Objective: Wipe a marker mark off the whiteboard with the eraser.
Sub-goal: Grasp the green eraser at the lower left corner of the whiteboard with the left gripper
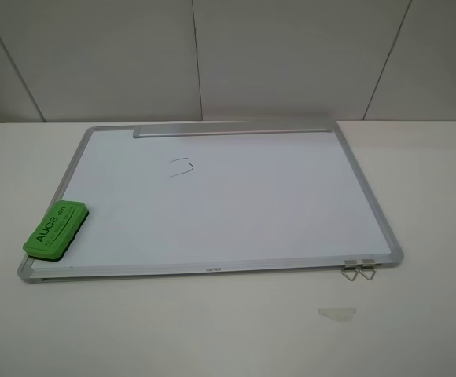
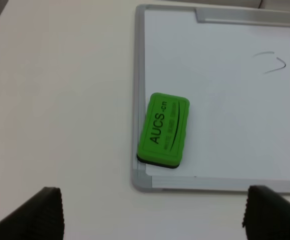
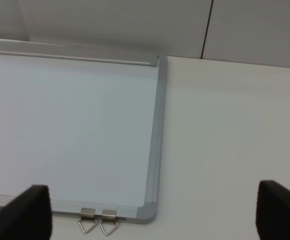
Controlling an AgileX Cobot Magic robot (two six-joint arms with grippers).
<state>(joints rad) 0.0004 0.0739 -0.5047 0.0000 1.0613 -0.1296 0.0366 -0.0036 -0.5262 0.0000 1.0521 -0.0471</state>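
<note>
The whiteboard (image 1: pixel 251 204) lies flat on a white table, its grey tray strip (image 1: pixel 232 129) along the far edge. The marker mark (image 1: pixel 181 167) is a small thin dark squiggle on the board's far left part. The green eraser (image 1: pixel 56 228) lies lettering-up on the board's near left corner, overlapping the frame. Neither gripper shows in the exterior high view. My left gripper (image 2: pixel 152 200) is open above the table, just short of the eraser (image 2: pixel 163 130), with the mark (image 2: pixel 272 62) farther off. My right gripper (image 3: pixel 152 192) is open and empty high above the table, short of the board's near right corner (image 3: pixel 147 212).
Two metal clips (image 1: pixel 358 269) hang off the board's near right corner, also seen as clips (image 3: pixel 98 221) in the right wrist view. A small scrap of clear tape (image 1: pixel 336 312) lies on the table in front of them. A white panelled wall (image 1: pixel 228 55) stands behind the table.
</note>
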